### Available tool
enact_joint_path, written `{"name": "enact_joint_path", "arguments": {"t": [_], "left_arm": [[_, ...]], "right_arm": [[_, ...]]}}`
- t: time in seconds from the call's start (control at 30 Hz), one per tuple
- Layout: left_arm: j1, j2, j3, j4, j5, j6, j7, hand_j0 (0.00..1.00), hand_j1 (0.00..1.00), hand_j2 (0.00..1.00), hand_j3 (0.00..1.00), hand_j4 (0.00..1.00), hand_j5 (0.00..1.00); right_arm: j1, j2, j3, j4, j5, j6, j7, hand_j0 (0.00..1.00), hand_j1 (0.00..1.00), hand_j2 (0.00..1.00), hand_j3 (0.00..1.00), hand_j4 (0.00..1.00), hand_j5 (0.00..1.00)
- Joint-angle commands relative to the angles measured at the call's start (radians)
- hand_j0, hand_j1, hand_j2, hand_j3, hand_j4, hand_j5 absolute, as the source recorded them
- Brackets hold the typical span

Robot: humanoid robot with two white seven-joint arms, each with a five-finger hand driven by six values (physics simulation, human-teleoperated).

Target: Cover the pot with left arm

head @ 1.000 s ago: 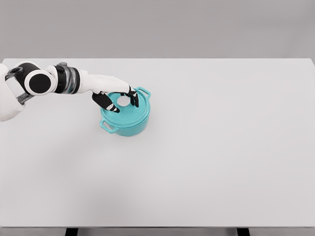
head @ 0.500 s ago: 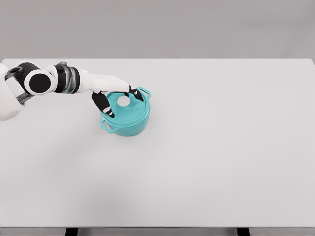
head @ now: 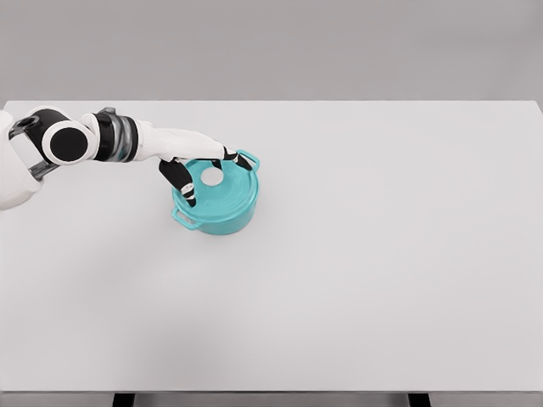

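The teal pot (head: 216,203) stands on the left half of the white surface (head: 356,271), somewhat toward the far edge, with its teal lid (head: 222,186) seated on top so that the pot is covered. The lid's round white knob (head: 212,175) shows in the middle of the lid. Two loop handles stick out from the pot, one at the upper right (head: 248,158) and one at the lower left (head: 185,219).

The left robot hand (head: 197,166) hangs over the lid's left and far side, reaching in from the picture's left on a white arm with a black and silver wrist. Its dark fingertips (head: 187,192) are spread apart around the knob and clamp nothing: one finger points down over the lid's left rim, another ends near the lid's far edge (head: 233,158), just beside the upper right handle.

Compared with a second ago, the fingers have let go of the knob and opened outward. At first they were close on either side of the white knob; now the knob lies bare between them, with the lid left in place. The pot and lid have not shifted on the surface, and the arm keeps nearly the same pose.

What lies inside the pot cannot be told, since the lid hides it
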Motion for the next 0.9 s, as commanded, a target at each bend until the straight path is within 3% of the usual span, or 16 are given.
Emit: {"name": "enact_joint_path", "arguments": {"t": [0.0,0.67,0.77,0.87], "left_arm": [[0.000,0.000,-0.006,-0.001,-0.003,-0.003,-0.007,0.99,0.99,0.99,0.99,0.99,0.99],[-0.011,0.005,0.002,-0.001,-0.001,-0.006,-0.007,1.00,1.00,1.00,1.00,1.00,1.00],[-0.037,0.037,0.005,-0.002,0.000,-0.007,-0.007,1.00,1.00,1.00,1.00,1.00,1.00],[-0.067,0.139,0.011,0.003,0.000,-0.007,-0.007,1.00,1.00,1.00,1.00,1.00,1.00]], "right_arm": [[0.000,0.000,0.000,0.000,-0.001,0.000,0.001,1.00,1.00,1.00,1.00,1.00,1.00],[0.000,0.000,0.000,0.000,-0.001,0.000,-0.001,1.00,1.00,1.00,1.00,1.00,1.00],[0.000,0.000,0.000,0.000,-0.001,0.000,0.001,1.00,1.00,1.00,1.00,1.00,1.00],[0.000,0.000,0.000,0.000,-0.001,0.000,-0.001,1.00,1.00,1.00,1.00,1.00,1.00]]}}
